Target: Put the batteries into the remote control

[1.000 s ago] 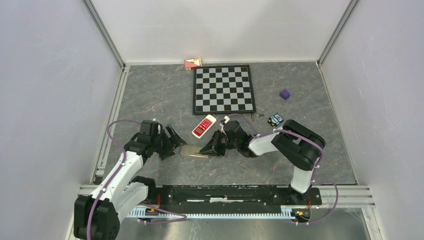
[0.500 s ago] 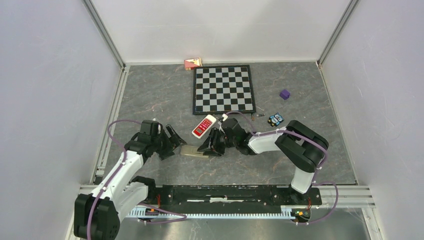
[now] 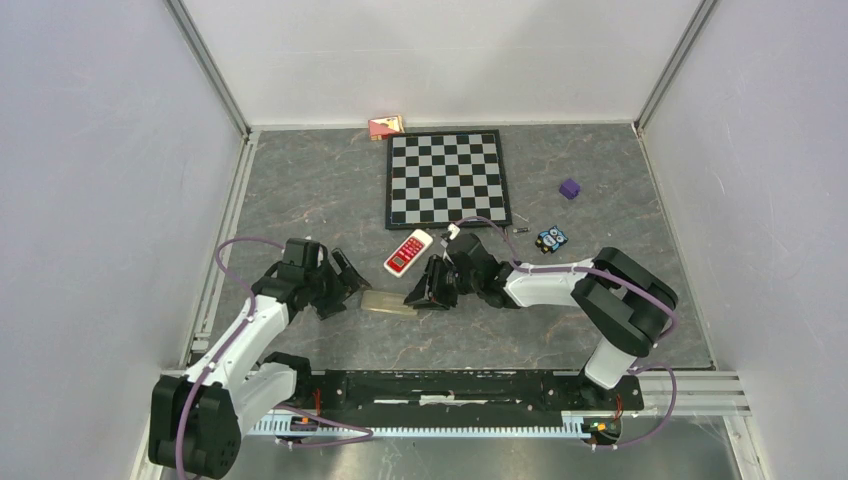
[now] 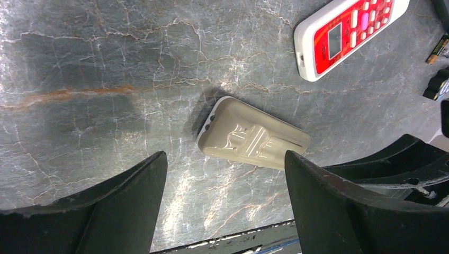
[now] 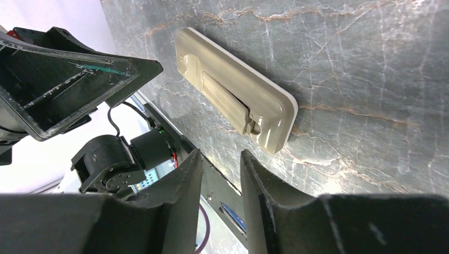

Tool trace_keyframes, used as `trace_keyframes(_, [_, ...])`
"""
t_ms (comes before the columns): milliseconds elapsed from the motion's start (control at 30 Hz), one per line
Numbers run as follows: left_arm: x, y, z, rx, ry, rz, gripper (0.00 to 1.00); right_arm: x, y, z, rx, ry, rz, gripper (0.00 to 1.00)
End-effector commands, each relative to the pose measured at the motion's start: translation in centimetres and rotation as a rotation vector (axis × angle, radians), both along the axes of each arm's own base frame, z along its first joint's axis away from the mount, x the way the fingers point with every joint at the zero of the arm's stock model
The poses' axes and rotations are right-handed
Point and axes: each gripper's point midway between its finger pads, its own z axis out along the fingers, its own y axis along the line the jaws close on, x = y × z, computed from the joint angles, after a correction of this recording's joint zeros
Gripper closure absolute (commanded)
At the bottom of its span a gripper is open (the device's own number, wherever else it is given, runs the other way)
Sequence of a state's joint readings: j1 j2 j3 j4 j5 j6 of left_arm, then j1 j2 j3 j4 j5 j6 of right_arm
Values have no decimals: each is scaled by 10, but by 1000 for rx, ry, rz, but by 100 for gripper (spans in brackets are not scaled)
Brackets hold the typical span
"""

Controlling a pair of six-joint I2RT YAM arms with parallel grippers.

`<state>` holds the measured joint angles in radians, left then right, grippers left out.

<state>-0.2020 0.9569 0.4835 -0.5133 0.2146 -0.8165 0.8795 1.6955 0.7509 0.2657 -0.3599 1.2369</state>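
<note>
Left claw (image 4: 223, 159) gapes wide, right claw (image 5: 221, 154) slightly parted, both empty, flanking the beige remote (image 4: 254, 138) lying back-up on the table; a battery (image 4: 436, 51) lies loose beside the red remote (image 4: 352, 34), loading seemingly not begun.

Beige remote (image 5: 235, 103) (back up), marbled table (image 5: 370, 63), right fingers (image 5: 174, 196) slightly parted

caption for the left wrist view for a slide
Open left claw over a back-up beige remote on the table, red-and-white remote beyond.
</note>
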Motion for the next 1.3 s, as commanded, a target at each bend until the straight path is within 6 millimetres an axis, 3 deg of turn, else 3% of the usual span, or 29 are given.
trace_keyframes(0, [16,1,11,13,-63,-18,14,14,-5,8,-57,-120,18,67])
trace_keyframes(200, [13,1,4,14,-48,-21,22,37,10,17,-98,-258,84,77])
trace_keyframes(367, [12,-1,1,7,-39,-21,28,36,23,6,-102,-242,124,87])
trace_keyframes(733, [11,-1,-5,6,-28,-24,32,15,10,-30,-168,-145,151,97])
trace_keyframes(933, [13,-1,-4,6,-31,-25,32,20,6,-35,-220,-162,145,98])
trace_keyframes(1067, [13,0,-3,9,-31,-19,32,29,10,-25,-218,-225,154,98])
trace_keyframes(1133, [14,1,1,16,-39,-18,32,37,16,-7,-189,-301,165,96])
trace_keyframes(1200, [17,3,8,31,-55,-18,32,48,25,21,-150,-430,199,89])
trace_keyframes(1267, [21,7,18,55,-73,-9,30,59,33,49,-132,-578,265,75])
